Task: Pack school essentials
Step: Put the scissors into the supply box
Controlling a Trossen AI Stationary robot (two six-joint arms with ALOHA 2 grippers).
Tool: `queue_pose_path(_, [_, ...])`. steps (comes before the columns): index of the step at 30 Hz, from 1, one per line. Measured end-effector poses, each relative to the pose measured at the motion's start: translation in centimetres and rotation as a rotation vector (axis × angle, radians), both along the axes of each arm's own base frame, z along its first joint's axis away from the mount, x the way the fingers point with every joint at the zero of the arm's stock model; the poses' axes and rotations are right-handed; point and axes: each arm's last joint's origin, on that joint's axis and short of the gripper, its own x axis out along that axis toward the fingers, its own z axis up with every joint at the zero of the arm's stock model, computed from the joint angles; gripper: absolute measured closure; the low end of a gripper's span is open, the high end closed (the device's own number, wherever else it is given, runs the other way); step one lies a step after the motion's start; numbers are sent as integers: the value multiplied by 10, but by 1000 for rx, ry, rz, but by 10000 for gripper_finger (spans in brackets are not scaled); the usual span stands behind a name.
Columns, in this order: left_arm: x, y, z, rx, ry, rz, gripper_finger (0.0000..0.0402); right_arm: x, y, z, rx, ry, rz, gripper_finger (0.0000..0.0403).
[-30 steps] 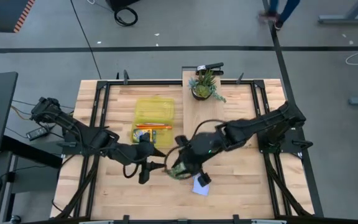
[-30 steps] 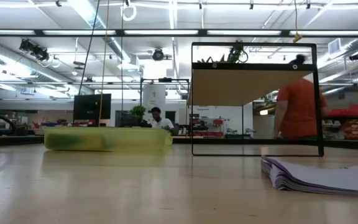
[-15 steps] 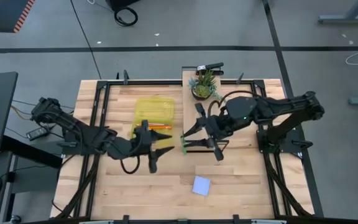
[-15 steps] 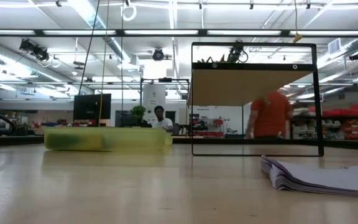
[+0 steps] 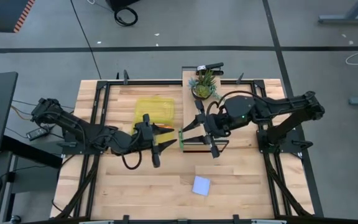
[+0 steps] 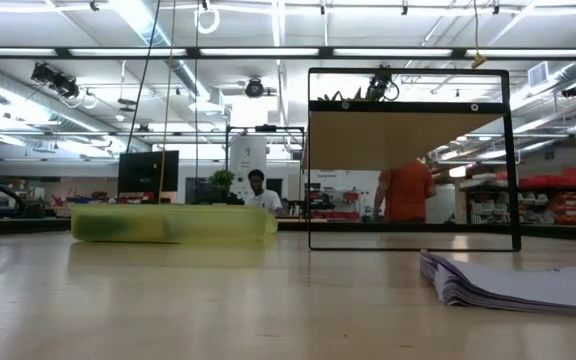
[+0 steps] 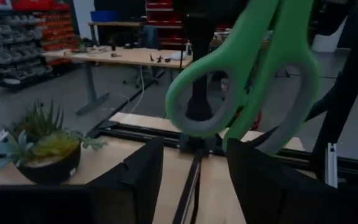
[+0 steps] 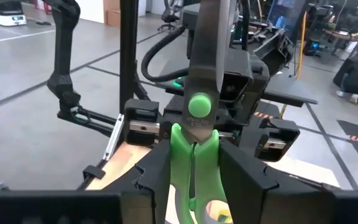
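R gripper point(image 5: 185, 138) is clamped on the green-handled scissors point(image 5: 181, 139), holding them up mid-table just right of the translucent yellow case point(image 5: 153, 114), w/ the two orange pencils point(image 5: 160, 127) lying in it. L gripper point(image 5: 165, 144) sits right next to the scissors w/ its fingers point(image 7: 138, 177) spread apart and nothing between them. Light blue sticky-note pad point(image 5: 201, 185) lies on the table point(image 5: 241, 186) nearer the front edge, well apart from both; potted plant point(image 5: 202, 86) at the back.
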Motion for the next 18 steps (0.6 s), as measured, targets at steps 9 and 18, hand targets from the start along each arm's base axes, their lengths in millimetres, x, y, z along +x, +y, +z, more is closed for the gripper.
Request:
queue_pose_path(9, [0, 0, 2, 59, 2, -11, 229, 2, -12, -1, -15, 4, -34, 273])
queue_pose_path(18, [1, 0, 5, 144, -5, -13, 229, 3, -13, -1, -21, 1, -32, 273])
